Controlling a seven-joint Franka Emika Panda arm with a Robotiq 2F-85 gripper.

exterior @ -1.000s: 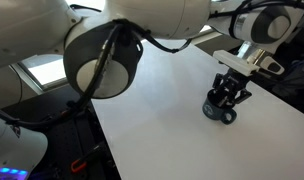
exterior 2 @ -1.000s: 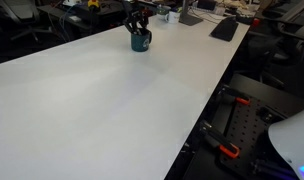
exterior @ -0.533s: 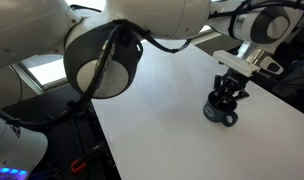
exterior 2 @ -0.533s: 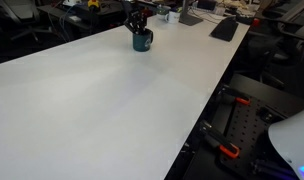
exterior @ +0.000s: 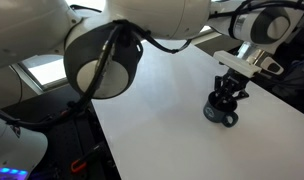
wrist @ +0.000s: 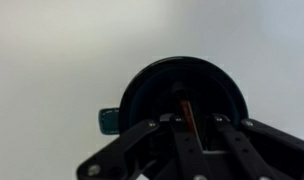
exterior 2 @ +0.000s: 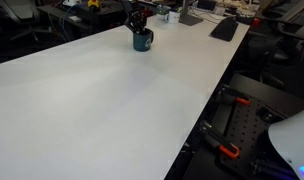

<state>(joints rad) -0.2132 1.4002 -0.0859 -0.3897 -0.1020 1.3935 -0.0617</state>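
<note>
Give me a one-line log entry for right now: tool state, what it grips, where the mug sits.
tool: shut, tips in the mouth of the mug | grip: thin brown stick | mug: upright on white table

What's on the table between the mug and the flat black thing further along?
Nothing. In an exterior view the white table is bare between the dark mug and the flat black object.

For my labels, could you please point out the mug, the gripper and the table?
mug [exterior 2: 141, 42]: exterior view, its side wall.
gripper [exterior: 228, 97]: exterior view, between its fingertips.
table [exterior 2: 102, 100]: exterior view, bare top.
</note>
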